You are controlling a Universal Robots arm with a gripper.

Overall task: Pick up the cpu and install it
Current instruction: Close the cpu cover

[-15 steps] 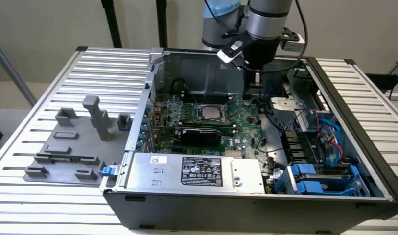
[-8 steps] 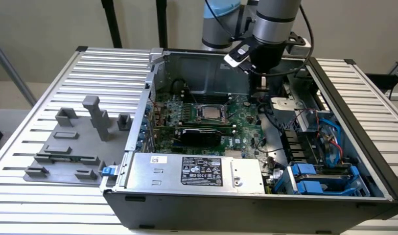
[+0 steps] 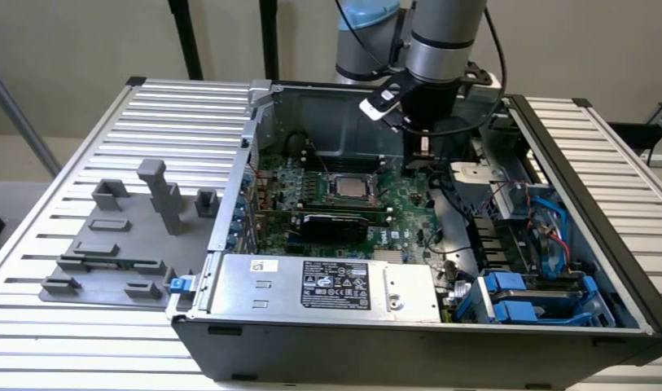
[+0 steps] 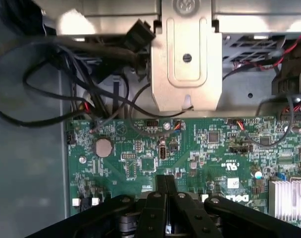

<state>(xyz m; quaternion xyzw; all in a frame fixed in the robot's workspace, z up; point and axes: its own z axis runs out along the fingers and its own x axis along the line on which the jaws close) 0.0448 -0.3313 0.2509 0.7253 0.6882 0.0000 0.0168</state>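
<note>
- The open computer case (image 3: 418, 350) is seen lying on the slatted table (image 3: 48, 326), with the silver power supply (image 3: 331, 285) along its near edge.
- The green motherboard (image 4: 215, 148) is laid bare inside, and the arm is held over it.
- The socket frame (image 3: 324, 187) is found mid-board, to the exterior view's left of the arm.
- The cpu (image 3: 350, 189) is made out as a silvery square sitting within that frame. The placing is judged done or nearly so, though whether the frame is latched down cannot be told.
- The gripper (image 4: 165, 179) is seen fully closed, its fingers pressed together with nothing caught between them. It is held just above the board, apart from the socket, with a coin cell (image 4: 103, 147) not far off.
</note>
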